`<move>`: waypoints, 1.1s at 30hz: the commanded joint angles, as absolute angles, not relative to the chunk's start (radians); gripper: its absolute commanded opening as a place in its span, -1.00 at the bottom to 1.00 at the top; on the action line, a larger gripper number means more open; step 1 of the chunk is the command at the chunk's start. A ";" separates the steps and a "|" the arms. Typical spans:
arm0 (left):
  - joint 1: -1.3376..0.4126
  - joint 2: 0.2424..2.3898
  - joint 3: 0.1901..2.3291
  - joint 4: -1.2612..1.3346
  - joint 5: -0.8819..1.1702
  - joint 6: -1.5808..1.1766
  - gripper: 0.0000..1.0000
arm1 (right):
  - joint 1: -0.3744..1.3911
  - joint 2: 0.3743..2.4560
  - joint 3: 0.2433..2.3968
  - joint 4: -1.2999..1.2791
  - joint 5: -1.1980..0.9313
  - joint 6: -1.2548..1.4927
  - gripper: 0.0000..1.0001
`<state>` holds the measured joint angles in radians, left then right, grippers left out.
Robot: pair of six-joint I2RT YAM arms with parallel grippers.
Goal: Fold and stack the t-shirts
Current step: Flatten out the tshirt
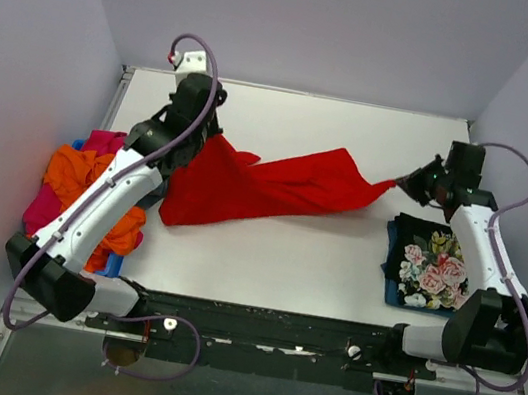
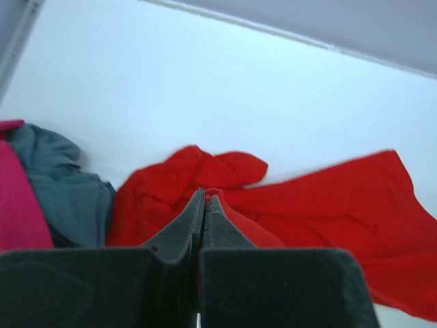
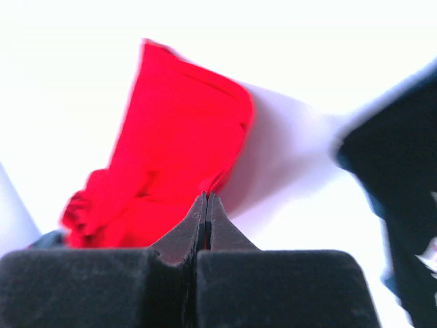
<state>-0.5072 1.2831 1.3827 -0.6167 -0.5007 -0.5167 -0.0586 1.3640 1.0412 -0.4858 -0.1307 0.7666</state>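
Left fingers (image 2: pixel 183 232) and right fingers (image 3: pixel 183 236) clench opposite ends of the red t-shirt (image 1: pixel 266 188), stretching it between them (presumably for folding).

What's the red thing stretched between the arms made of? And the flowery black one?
The red t-shirt looks like thin, soft, matte cloth, perhaps cotton knit: it sags and bunches in loose creases. The black floral t-shirt also seems soft cloth, lying folded flat, its roses apparently printed on. Exact fibre can't be told.
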 commanded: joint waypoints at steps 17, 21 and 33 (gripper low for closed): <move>-0.410 1.036 1.845 -0.284 -0.256 -0.169 -1.00 | -0.054 0.885 1.552 -0.456 -0.354 0.680 -0.99; -0.410 1.095 2.050 -0.308 -0.241 -0.135 -1.00 | -0.052 0.888 1.691 -0.495 -0.321 0.670 -0.99; -0.408 1.365 1.921 -0.042 -0.406 -0.034 -1.00 | -0.052 1.274 1.672 -0.510 -0.388 0.804 -0.99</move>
